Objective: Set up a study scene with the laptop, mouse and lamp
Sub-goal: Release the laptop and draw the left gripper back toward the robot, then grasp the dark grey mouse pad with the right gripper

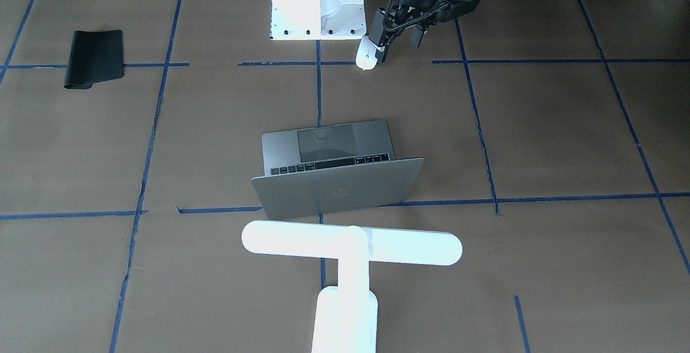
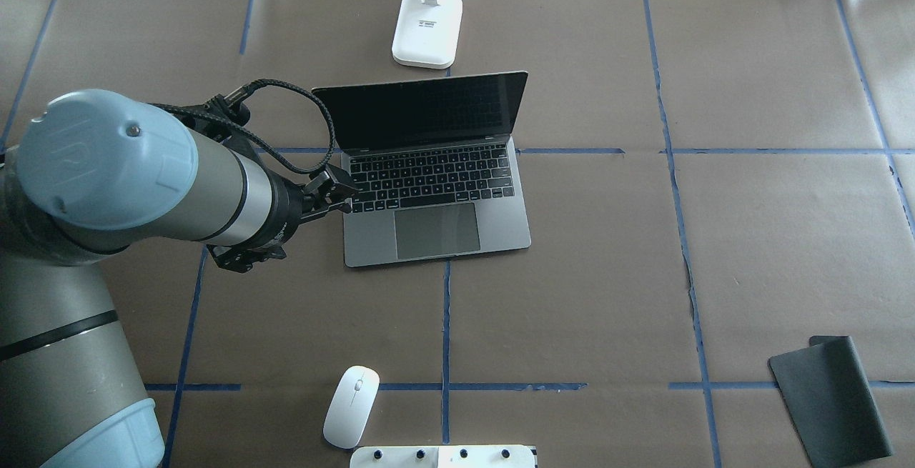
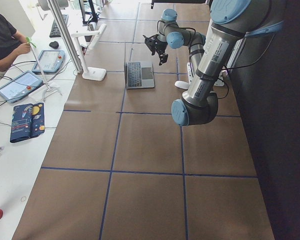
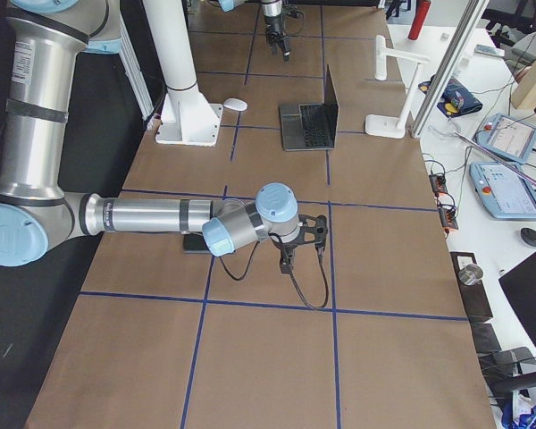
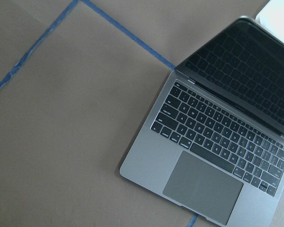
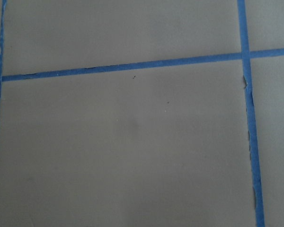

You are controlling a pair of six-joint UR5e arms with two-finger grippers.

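The silver-grey laptop stands open mid-table, its screen dark; it also shows in the left wrist view. The white mouse lies near the robot's base, apart from the laptop. The white T-shaped lamp stands behind the laptop's lid, on the far side from the robot. My left gripper is open and empty, above the table beside the laptop's left edge; in the front view one finger partly hides the mouse. My right gripper shows only in the right side view, above bare paper; it is open.
A black mat lies at the near right corner. The white boxy pedestal with bolt holes stands at the robot's edge next to the mouse. Blue tape lines cross the brown paper. Operators' tablets lie on the side bench.
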